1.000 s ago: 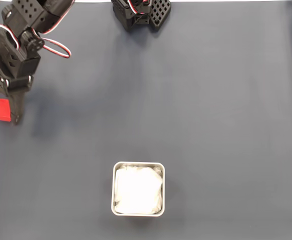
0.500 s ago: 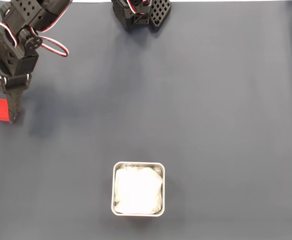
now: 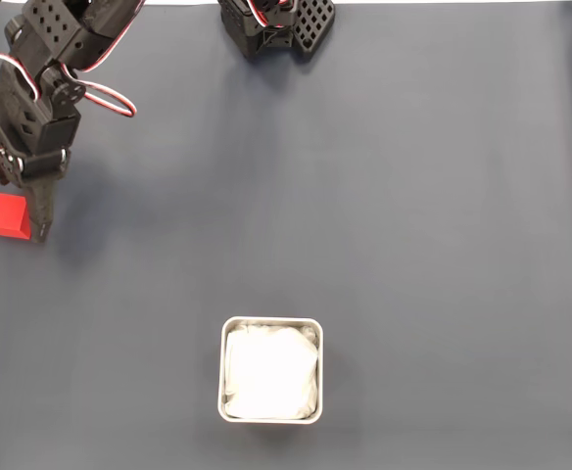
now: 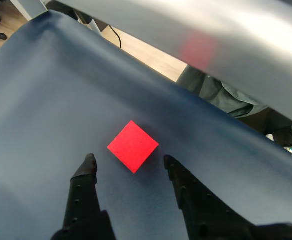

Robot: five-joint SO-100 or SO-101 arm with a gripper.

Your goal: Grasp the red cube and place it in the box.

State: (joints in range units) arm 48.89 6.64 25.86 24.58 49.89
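Approach step: the open pincer (image 4: 128, 162) hangs just short of the cube (image 4: 133, 146); next, advance and close.

In the fixed view the arm (image 3: 46, 78) runs off the picture at about 11 o'clock, so its upper links are cut away, and the black base (image 3: 276, 24) at 12 o'clock is sliced by the top edge. There the arm's body also hides one finger of the gripper (image 3: 26, 220), so the jaw gap beside the red cube (image 3: 7, 215) cannot be read from that camera. In the wrist view the gripper (image 4: 128, 162) is cropped by the bottom edge at 6 o'clock, and a blurred pale bar (image 4: 211, 35) crosses toward 1 o'clock.
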